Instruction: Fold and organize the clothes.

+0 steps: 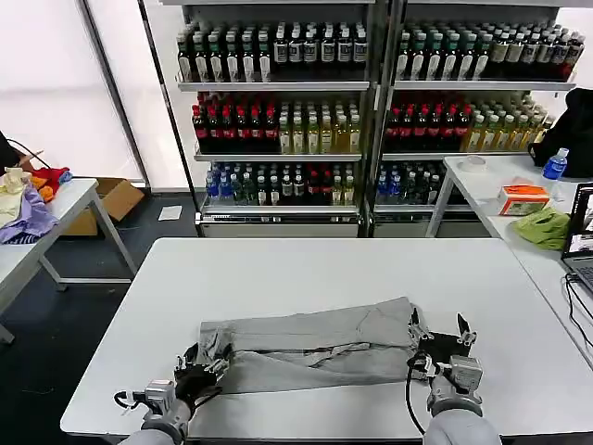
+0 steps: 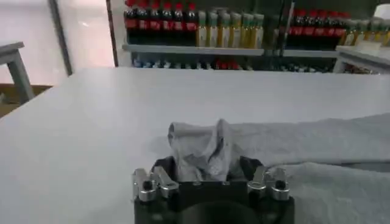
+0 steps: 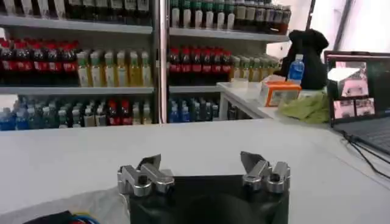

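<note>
A light grey T-shirt (image 1: 315,348) lies folded into a long band across the near part of the white table (image 1: 324,269). My left gripper (image 1: 206,366) is at the band's left end. In the left wrist view its fingers are closing on a bunched, raised fold of the T-shirt (image 2: 204,149). My right gripper (image 1: 440,331) is just past the band's right end, low over the table. The right gripper (image 3: 200,161) is open with bare table between its fingers. A corner of the T-shirt (image 3: 91,204) shows beside it.
Shelves of bottles (image 1: 278,120) stand behind the table. A side table (image 1: 491,190) on the right holds a green cloth (image 1: 544,227), an orange box (image 1: 523,197), a blue bottle (image 1: 554,165) and a laptop (image 1: 582,236). Another table (image 1: 56,218) on the left carries coloured fabrics.
</note>
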`<act>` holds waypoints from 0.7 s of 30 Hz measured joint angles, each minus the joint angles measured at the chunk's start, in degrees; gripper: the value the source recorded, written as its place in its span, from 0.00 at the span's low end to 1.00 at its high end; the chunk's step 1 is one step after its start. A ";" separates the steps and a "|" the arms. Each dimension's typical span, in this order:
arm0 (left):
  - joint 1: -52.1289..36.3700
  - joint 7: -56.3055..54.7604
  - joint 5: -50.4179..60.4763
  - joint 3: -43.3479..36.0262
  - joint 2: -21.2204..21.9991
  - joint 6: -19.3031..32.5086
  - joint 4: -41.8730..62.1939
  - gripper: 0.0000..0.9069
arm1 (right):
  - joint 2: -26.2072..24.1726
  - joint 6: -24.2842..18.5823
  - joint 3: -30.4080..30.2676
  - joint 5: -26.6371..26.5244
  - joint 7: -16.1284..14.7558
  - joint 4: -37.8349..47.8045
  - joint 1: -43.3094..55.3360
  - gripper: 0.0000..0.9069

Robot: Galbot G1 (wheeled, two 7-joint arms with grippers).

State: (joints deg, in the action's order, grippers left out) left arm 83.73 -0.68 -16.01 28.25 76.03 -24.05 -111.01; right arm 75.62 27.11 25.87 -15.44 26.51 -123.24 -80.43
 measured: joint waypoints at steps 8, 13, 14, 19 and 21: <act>0.69 1.07 -0.34 0.49 0.81 1.08 0.54 0.00 | -0.09 -0.10 0.06 -0.12 0.00 -0.15 0.15 1.00; 0.76 1.34 -0.35 1.09 0.75 2.28 0.83 0.00 | -0.24 -0.15 -0.25 -0.14 0.01 -0.12 0.26 1.00; 0.72 1.35 -0.40 1.36 0.64 2.49 0.83 0.00 | -0.28 -0.15 -0.34 -0.14 0.02 -0.02 0.34 1.00; 0.55 1.34 -0.61 3.96 -0.44 3.42 0.88 0.00 | -0.34 -0.13 -0.79 -0.19 0.17 0.43 1.15 1.00; 0.44 1.35 -0.96 5.92 -1.47 3.50 0.99 0.00 | -0.27 -0.10 -1.05 -0.19 0.30 0.63 1.55 1.00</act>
State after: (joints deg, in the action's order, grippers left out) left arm 84.17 0.67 -16.97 34.17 74.56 -20.55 -110.02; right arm 75.35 27.01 24.82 -15.63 26.81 -122.60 -78.88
